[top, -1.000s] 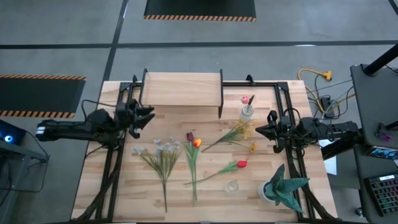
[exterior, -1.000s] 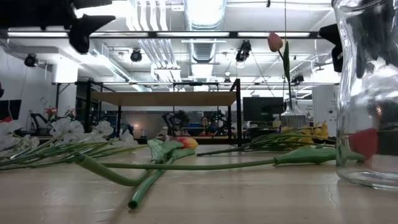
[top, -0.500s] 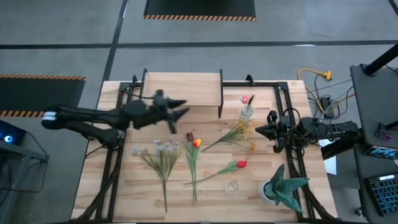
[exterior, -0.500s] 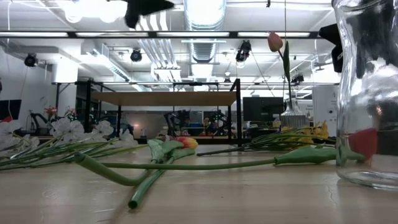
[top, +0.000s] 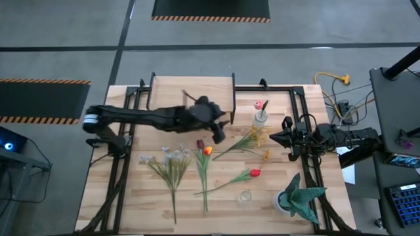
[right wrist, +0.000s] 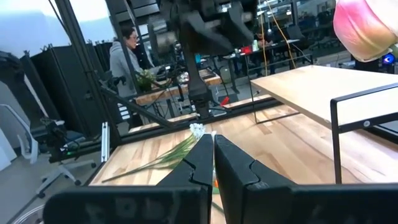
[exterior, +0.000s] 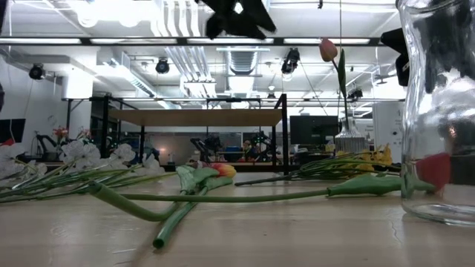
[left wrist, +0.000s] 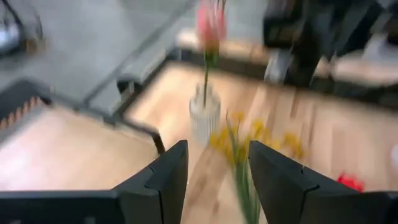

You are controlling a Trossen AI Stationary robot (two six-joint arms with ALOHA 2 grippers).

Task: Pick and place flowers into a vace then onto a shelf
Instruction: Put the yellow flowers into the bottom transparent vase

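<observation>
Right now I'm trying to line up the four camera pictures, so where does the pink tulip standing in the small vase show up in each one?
High view: the pink tulip stands right of the shelf.
Low view: its bloom shows high, right of centre, beside the shelf.
Left wrist view: it rises from the ribbed vase, top centre.
Right wrist view: only the bloom, top right corner.
Shared landmark: the shelf.

A green spiky-leaved plant point(top: 300, 195) in a white pot stands at the table's point(top: 131, 196) near right corner. An empty clear glass point(top: 245, 196) sits just left of it (large at the low view's right edge point(exterior: 438, 111)). A person point(right wrist: 124, 59) stands beyond the table.
</observation>
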